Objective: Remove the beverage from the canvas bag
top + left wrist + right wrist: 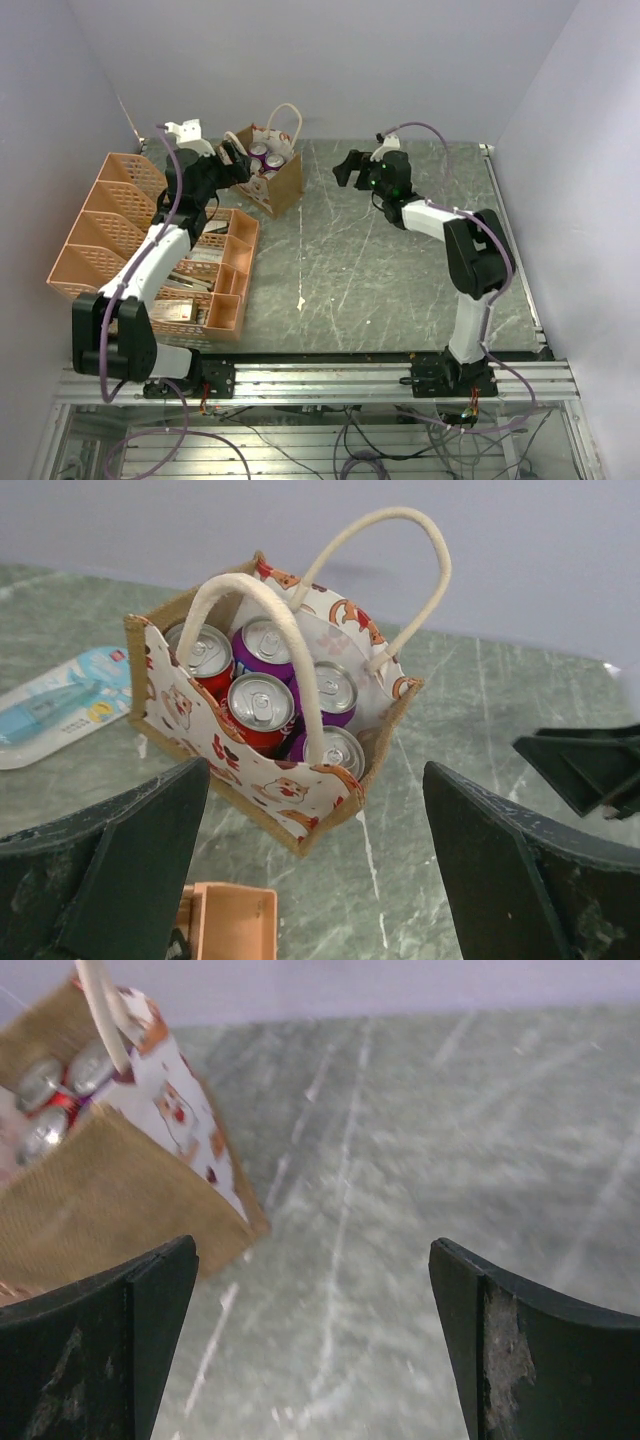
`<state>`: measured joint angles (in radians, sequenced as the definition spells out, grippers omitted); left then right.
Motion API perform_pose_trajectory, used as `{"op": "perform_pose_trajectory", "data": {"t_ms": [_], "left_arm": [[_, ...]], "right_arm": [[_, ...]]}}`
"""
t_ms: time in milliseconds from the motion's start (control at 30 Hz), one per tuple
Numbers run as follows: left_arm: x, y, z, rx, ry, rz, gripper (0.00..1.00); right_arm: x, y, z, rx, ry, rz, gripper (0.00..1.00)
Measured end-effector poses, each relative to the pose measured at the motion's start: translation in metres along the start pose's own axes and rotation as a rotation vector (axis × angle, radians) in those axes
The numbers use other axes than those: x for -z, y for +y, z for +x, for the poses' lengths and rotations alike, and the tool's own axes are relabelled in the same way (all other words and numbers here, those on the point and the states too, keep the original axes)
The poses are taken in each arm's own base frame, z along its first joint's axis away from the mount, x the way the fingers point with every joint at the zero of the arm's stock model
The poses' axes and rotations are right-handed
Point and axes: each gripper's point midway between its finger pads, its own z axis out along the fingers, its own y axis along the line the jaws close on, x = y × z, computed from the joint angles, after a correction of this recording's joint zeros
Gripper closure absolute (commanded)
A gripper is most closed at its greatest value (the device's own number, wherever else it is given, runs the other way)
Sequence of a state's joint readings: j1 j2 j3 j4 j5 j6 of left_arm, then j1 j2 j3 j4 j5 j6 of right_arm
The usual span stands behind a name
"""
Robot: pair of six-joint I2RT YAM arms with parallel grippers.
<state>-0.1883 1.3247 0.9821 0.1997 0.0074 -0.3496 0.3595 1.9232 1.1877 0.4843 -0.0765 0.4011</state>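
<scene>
The bag (275, 172) stands upright on the desk (400, 280), upper centre-left in the top view. It holds red and purple cans (259, 704), tops up. The left gripper (236, 160) is open, just left of the bag. The right gripper (347, 168) is open, apart at the bag's right. An orange tray (110, 230) occupies the left.

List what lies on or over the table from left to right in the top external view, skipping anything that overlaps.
orange tray organizer → canvas bag → right pincer
</scene>
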Motion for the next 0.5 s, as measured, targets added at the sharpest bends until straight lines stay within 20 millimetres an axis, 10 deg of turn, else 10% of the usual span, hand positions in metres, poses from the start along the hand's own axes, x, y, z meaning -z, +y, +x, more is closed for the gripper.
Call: {"op": "perform_pose_trajectory", "data": {"t_ms": [500], "left_arm": [[-0.058, 0.006, 0.041, 0.258, 0.116, 0.232, 0.09]], "right_arm": [[-0.102, 0.077, -0.018, -0.116, -0.157, -0.46, 0.0]]}}
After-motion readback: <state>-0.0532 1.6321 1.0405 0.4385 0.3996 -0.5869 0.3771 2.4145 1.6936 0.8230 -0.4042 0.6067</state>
